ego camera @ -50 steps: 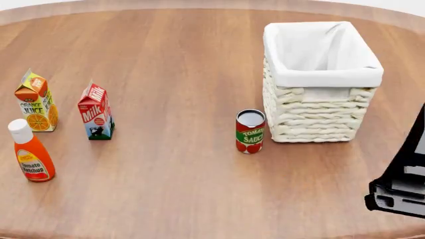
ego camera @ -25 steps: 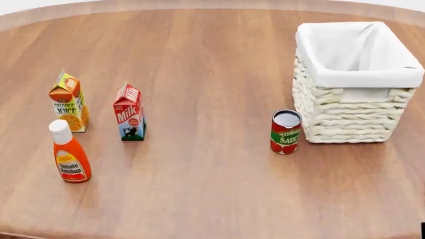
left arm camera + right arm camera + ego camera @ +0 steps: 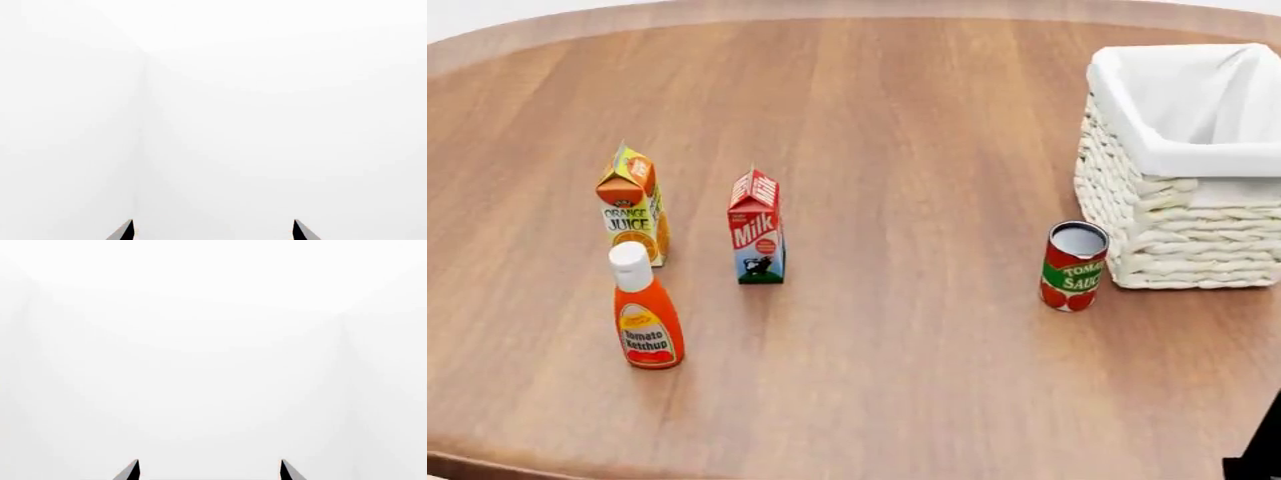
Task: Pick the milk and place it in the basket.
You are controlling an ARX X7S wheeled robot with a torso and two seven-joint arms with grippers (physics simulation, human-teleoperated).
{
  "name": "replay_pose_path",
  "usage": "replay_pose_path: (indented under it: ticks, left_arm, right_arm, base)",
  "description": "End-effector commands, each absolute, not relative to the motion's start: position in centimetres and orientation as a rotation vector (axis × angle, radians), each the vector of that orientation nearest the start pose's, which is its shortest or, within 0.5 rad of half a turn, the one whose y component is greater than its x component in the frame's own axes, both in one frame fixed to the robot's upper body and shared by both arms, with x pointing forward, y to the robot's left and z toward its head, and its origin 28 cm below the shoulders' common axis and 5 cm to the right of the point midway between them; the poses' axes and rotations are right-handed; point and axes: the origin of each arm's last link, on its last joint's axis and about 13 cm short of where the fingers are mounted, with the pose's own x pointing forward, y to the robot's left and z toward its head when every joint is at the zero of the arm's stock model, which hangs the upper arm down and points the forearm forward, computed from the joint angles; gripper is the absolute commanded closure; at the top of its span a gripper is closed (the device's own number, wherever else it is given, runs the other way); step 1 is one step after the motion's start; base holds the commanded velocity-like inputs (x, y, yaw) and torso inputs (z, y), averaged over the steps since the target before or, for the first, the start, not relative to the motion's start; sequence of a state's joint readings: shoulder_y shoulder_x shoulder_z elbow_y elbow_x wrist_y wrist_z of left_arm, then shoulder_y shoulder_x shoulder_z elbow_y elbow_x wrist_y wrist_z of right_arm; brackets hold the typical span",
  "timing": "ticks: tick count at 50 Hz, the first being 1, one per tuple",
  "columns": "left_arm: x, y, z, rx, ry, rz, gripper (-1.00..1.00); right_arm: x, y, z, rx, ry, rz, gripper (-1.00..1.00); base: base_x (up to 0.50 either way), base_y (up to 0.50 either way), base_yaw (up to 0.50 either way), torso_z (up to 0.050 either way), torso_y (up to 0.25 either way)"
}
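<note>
The left claw point(image 3: 212, 231) shows only two dark fingertips point(image 3: 123, 231) set well apart against blank white, so it stands wide and holds nothing; the right claw point(image 3: 209, 471) is likewise wide and empty, its tips facing a bare white wall. Neither wrist camera sees the desk, and in the head view only a dark sliver of the right arm point(image 3: 1261, 450) cuts the lower right corner.

The small gable-top milk carton point(image 3: 755, 228), red-topped with white lettering and a green base, stands upright on the round brown wooden desk point(image 3: 881, 120), left of centre. Just beside it are the yellow-orange juice carton point(image 3: 633, 205) and the orange ketchup bottle with white cap point(image 3: 645, 308). The risk, as I judge it, is a wide claw clipping one of these neighbours on approach, or taking the juice for the milk.

The cream woven wicker basket with white liner point(image 3: 1174, 240) sits well apart at the right, partly cut by the frame. The red tomato sauce can point(image 3: 1073, 266) stands just before it and could be toppled by a low carry
</note>
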State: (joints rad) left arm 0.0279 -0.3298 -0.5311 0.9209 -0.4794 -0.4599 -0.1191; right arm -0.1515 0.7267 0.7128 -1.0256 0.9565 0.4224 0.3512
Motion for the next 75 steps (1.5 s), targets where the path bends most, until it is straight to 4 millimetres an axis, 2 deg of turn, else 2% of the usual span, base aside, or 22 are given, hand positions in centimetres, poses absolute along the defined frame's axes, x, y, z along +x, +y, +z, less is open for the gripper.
replay_pose_path:
  ticks: [1, 6, 75]
  left_arm:
    - [15.00, 30.64, 19.12, 0.058, -0.561, 0.274, -1.00]
    - [14.92, 30.68, 19.16, 0.059, -0.564, 0.276, -1.00]
    - [15.00, 30.80, 19.23, 0.064, -0.562, 0.287, -1.00]
  right_arm:
    - [12.27, -20.05, 23.78, -0.123, -0.601, -0.093, -1.00]
    - [12.17, -20.14, 23.63, -0.106, -0.599, -0.078, -1.00]
    - [12.59, -19.69, 23.00, -0.153, -0.567, -0.030, -1.00]
  base:
    - [0.00, 0.00, 0.00, 0.000, 0.000]
    - [0.12, 0.00, 0.00, 0.000, 0.000]
    - [0.50, 0.00, 0.00, 0.000, 0.001]
